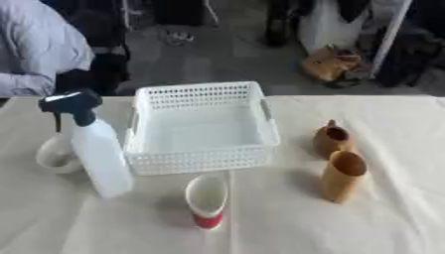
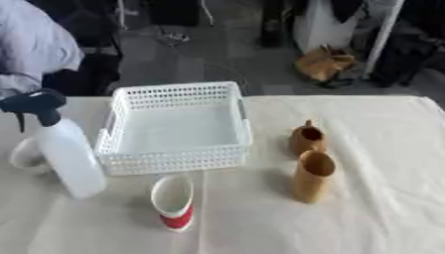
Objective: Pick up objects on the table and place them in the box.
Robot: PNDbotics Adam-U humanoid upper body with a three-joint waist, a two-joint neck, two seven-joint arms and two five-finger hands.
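Workroom, cloth-covered table (image 1: 382, 223), floor clutter (image 1: 334, 62)

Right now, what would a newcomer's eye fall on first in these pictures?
First the white basket in the middle of the table, with nothing in it. Next the spray bottle on its left, with a black trigger head. Then two brown cups on the right and a red-and-white cup in front.
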